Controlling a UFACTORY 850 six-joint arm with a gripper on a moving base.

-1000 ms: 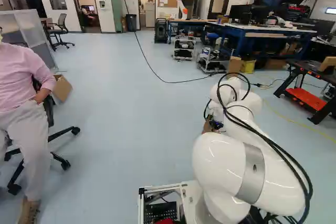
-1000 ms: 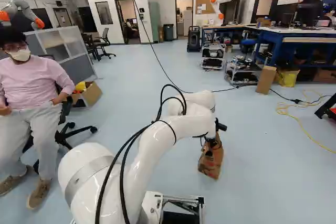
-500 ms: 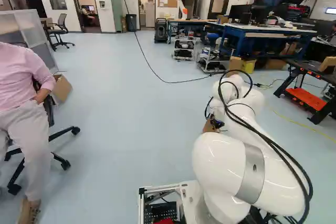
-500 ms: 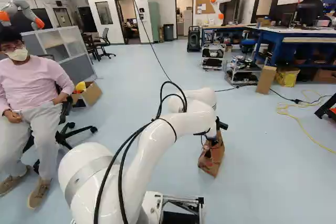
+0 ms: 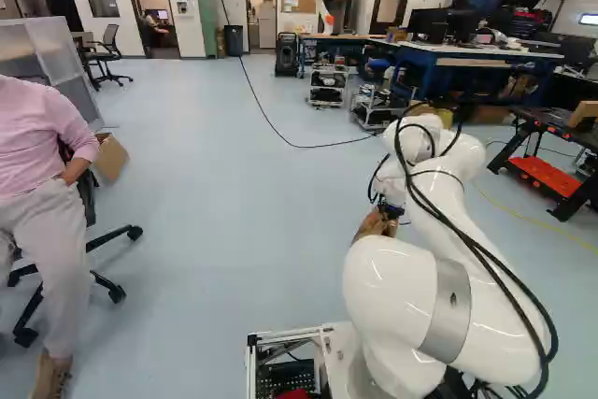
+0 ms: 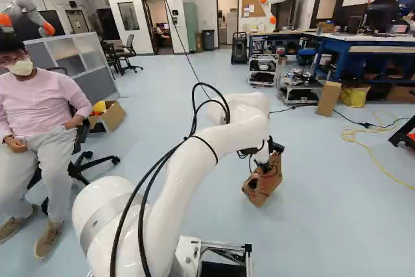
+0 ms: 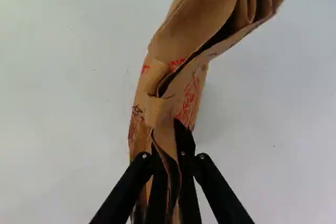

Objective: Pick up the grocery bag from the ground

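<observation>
Your gripper (image 7: 169,145) is pinched nearly closed on the crumpled top of the paper grocery bag (image 6: 264,185), which tilts beneath it, seemingly just off the floor (image 6: 324,218), leaving you mainly to raise it well clear.

You are seeing the grocery bag (image 7: 202,14) showing creased, matt brown paper. Your arm (image 5: 383,287) is looking smooth and glossy, its grey band (image 5: 447,310) is gleaming like brushed metal, and the floor (image 5: 234,184) is showing a smooth, faintly shiny finish.
</observation>
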